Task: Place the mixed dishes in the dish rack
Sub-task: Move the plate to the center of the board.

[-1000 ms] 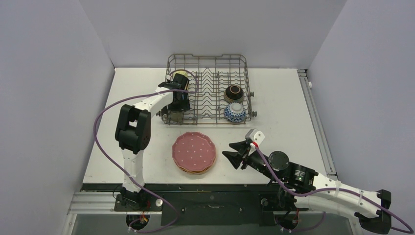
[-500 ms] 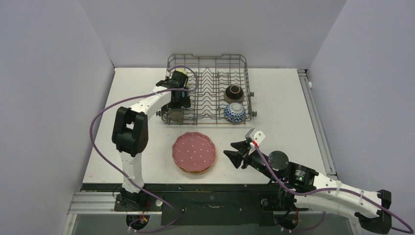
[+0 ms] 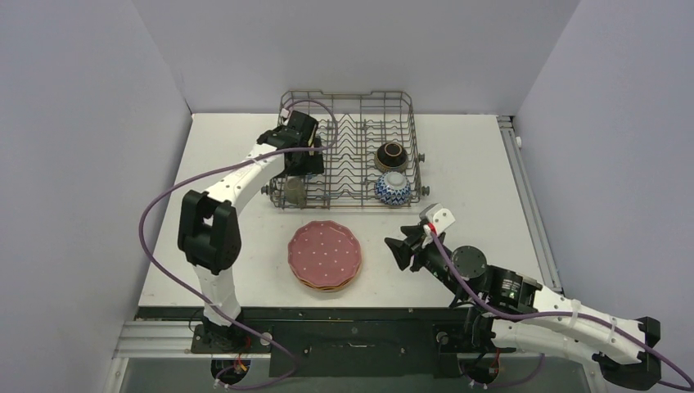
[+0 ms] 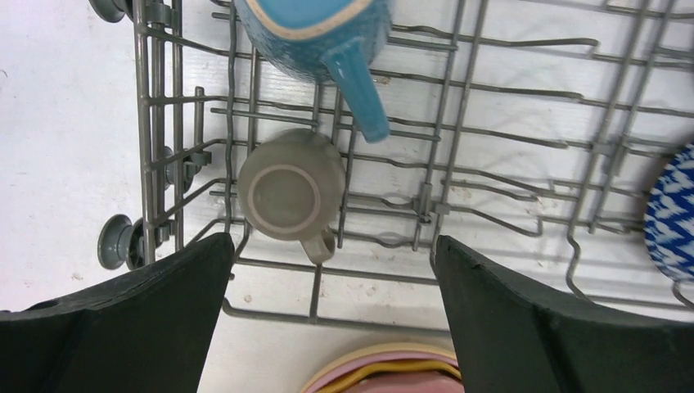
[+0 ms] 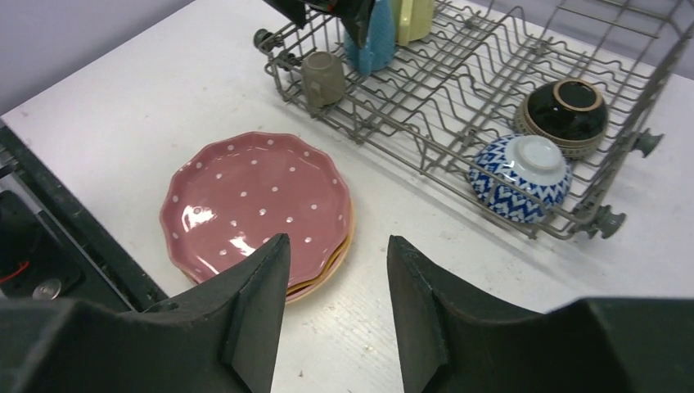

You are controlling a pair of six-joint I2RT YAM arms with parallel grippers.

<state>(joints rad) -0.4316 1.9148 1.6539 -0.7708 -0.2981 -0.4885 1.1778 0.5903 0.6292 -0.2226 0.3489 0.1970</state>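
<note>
The dish rack (image 3: 348,95) stands at the back of the table. In it are a dark brown bowl (image 3: 391,155), a blue-white bowl (image 3: 392,188), an upturned grey-olive mug (image 4: 282,196), a blue mug (image 4: 315,33) and a yellow mug (image 5: 413,16). A stack of dotted plates, the pink one (image 3: 325,252) on top, lies in front of the rack. My left gripper (image 3: 299,135) hangs open and empty above the rack's left end, over the mugs. My right gripper (image 3: 401,250) is partly open and empty, high over the table just right of the plates (image 5: 258,201).
The rack's (image 4: 147,123) middle rows of tines hold nothing. Grey walls close in the table on the left, back and right. A rail (image 3: 524,188) runs along the table's right edge.
My left gripper has moved back and up from beside the grey-olive mug to above the rack's left end. My right gripper has drawn a little to the right, away from the plates.
</note>
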